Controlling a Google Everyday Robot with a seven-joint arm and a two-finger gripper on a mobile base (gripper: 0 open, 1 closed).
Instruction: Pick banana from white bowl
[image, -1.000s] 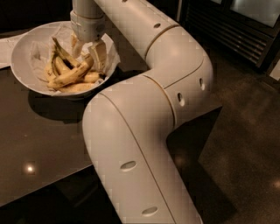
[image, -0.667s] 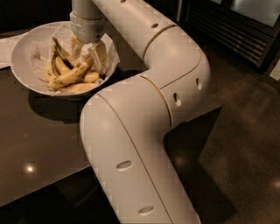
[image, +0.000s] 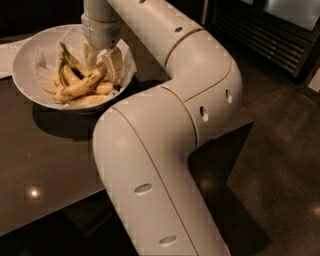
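The gripper (image: 102, 64) is down in the white bowl (image: 24, 62), its fingers apart. The banana (image: 81, 85) has one end between them and slants away down-left.

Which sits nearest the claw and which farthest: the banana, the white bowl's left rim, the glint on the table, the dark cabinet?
Measured from the claw, at upper left:
1. banana, right at it.
2. white bowl, its left rim, just beyond.
3. glint, on the table, front left.
4. dark cabinet, far right, behind.
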